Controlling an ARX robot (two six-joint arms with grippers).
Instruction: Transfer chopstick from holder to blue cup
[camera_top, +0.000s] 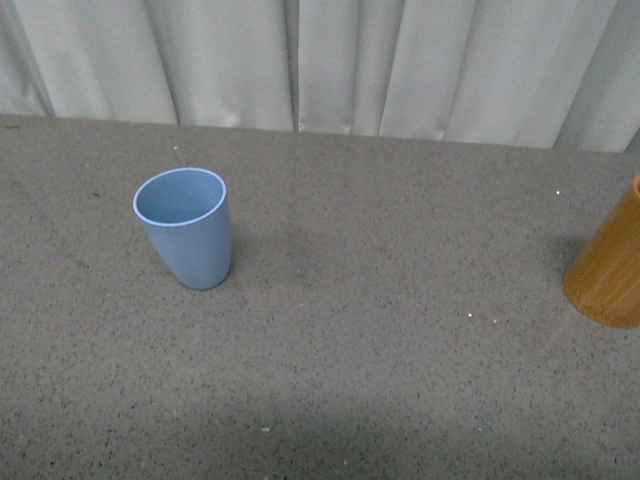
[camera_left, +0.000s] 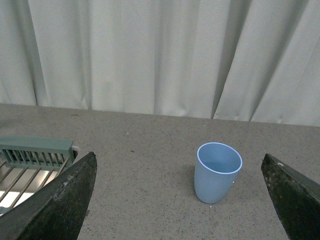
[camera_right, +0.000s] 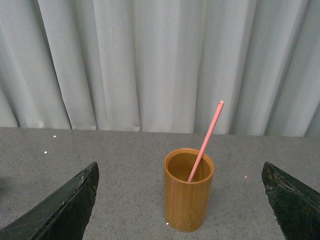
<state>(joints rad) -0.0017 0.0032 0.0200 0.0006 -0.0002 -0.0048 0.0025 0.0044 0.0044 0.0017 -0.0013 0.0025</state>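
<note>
My right claw (camera_right: 179, 165) hangs wide open and empty, facing the holder (camera_right: 189, 200). The chopstick (camera_right: 205, 141) stands inside the holder, leaning on the rim, with its upper half well clear above. I judge that free length to be the place to pinch.

My left claw (camera_left: 178, 156) is also spread wide and holds nothing. It looks at the blue cup (camera_left: 216, 172), which stands upright with its mouth open, and looks empty as far as I can see in.

On the table (camera_top: 400, 380), cup and holder are well apart with bare surface between them, so the carry across looks unobstructed. The front view cuts the holder off at its right edge, so I cannot tell how near the table's edge it sits. A slatted green rack (camera_left: 35, 152) lies near my left claw, apart from the cup. The curtain (camera_top: 400, 60) hangs behind everything.
</note>
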